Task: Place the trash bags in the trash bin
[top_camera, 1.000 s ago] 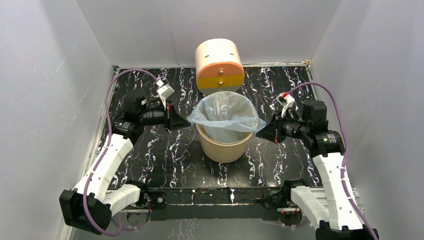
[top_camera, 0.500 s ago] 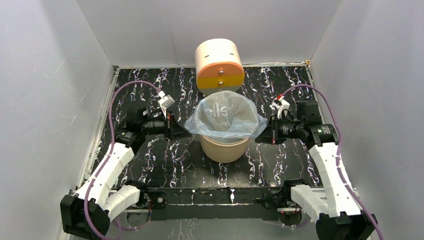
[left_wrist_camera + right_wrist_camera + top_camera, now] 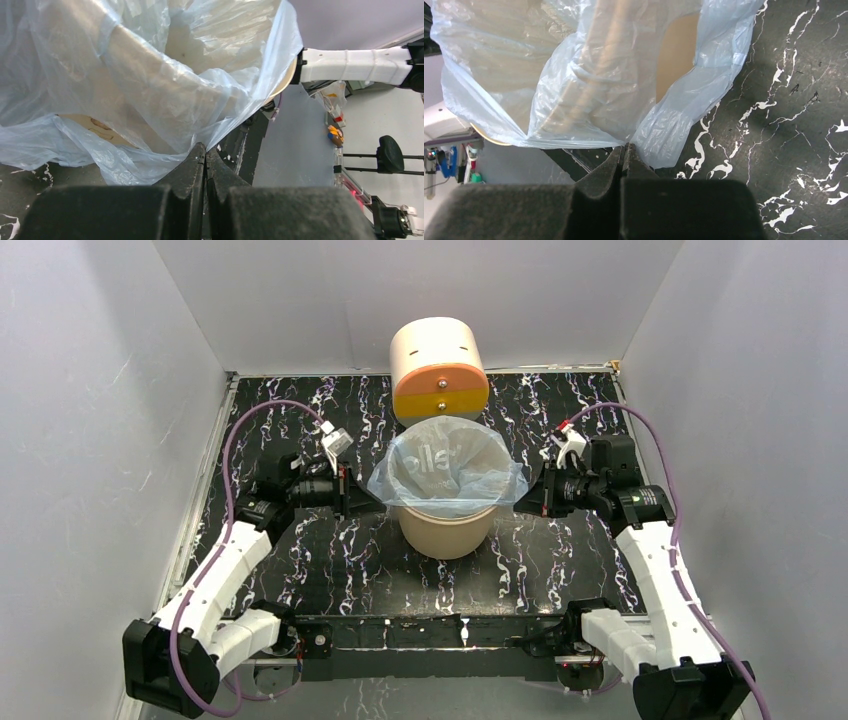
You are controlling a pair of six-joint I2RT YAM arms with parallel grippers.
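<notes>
The only writing is faint white lettering on the far inner wall of the trash bag (image 3: 448,465); a few rounded letters show through the film, but they are too crumpled to read in full. There is one bag, one trash bin (image 3: 447,532), one cream cylinder (image 3: 438,368) with an orange-and-yellow front carrying two small knobs, and two arms. The pale-blue bag sits in the beige bin with its mouth spread over the rim, leaving the front rim bare below the film. Its hem flares out at both sides. The left gripper (image 3: 368,498) has its fingers pressed together on the left edge of the film, and the right gripper (image 3: 522,500) is pinched onto the right edge. The bin stands mid-table (image 3: 340,550), just in front of the cylinder, which hides the table behind it.
</notes>
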